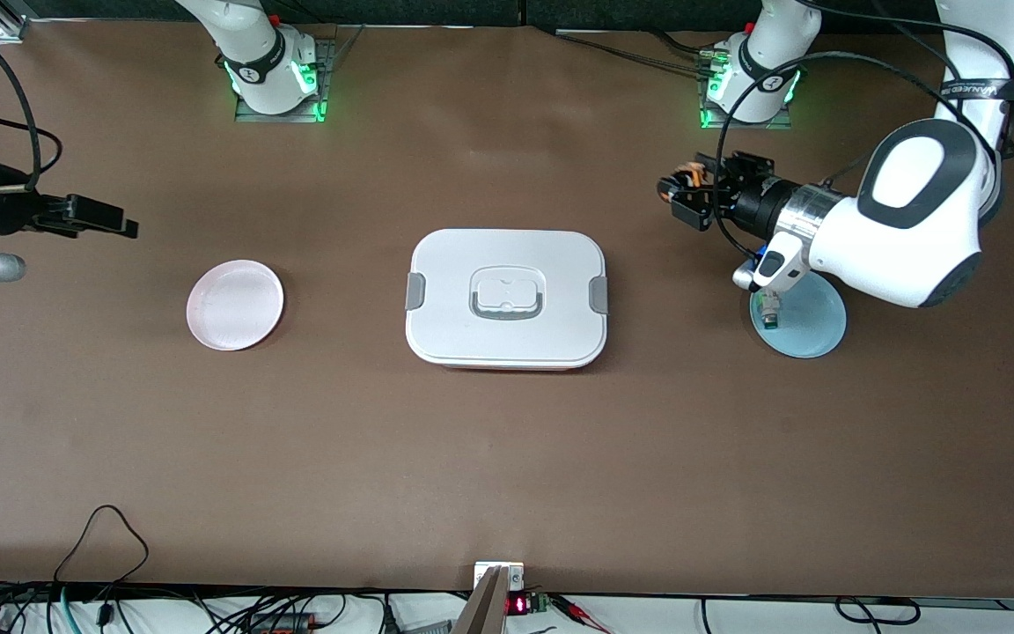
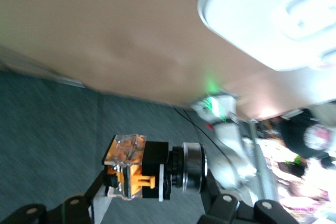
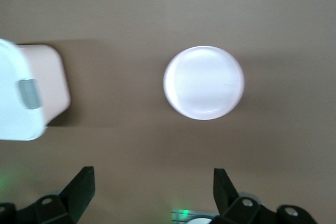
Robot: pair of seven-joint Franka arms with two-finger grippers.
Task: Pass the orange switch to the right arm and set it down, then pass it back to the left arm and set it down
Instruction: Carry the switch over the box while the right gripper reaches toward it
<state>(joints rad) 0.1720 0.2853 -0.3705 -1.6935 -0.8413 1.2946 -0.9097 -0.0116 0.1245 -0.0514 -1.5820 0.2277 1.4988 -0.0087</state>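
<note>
Left pincer (image 1: 679,195) is raised over the counter (image 1: 507,458) between the box (image 1: 507,299) and the blue plate (image 1: 811,321), clamped on the orange switch (image 2: 128,166). Right pincer (image 1: 111,220) hangs spread wide, apparently near the pink plate (image 1: 235,305)

I see a brown matte worktop (image 1: 507,458), evenly lit from above with soft shadows. Black cables (image 1: 102,537) trail over its edge nearest the front camera, beside a small red readout (image 1: 518,604). In the left wrist view, grey-blue floor (image 2: 58,129) shows past the worktop's edge.
</note>
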